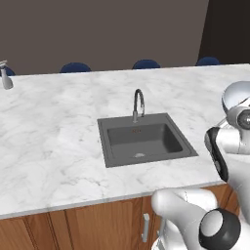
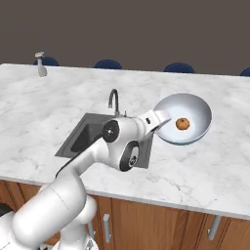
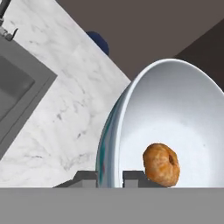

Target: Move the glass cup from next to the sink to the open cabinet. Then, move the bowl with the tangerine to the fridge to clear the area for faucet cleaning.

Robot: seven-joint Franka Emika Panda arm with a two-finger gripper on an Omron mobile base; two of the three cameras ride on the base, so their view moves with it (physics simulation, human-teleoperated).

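Observation:
My gripper (image 2: pixel 161 119) is shut on the left rim of the white bowl (image 2: pixel 188 114), holding it tilted above the marble counter, to the right of the sink (image 2: pixel 83 136). The tangerine (image 2: pixel 182 124) rests inside the bowl. In the hand view the bowl (image 3: pixel 175 122) stands on edge with its rim between my gripper (image 3: pixel 109 177), and the tangerine (image 3: pixel 161 164) lies low in it. The faucet (image 1: pixel 139 103) arches over the back of the sink (image 1: pixel 144 139). The glass cup, the open cabinet and the fridge are out of view.
A grey pump dispenser (image 1: pixel 6 77) stands at the far left of the counter (image 1: pixel 53 141). Blue chair backs (image 1: pixel 74 67) line its far side. Wooden fronts with silver handles (image 2: pixel 107 227) run below the near edge.

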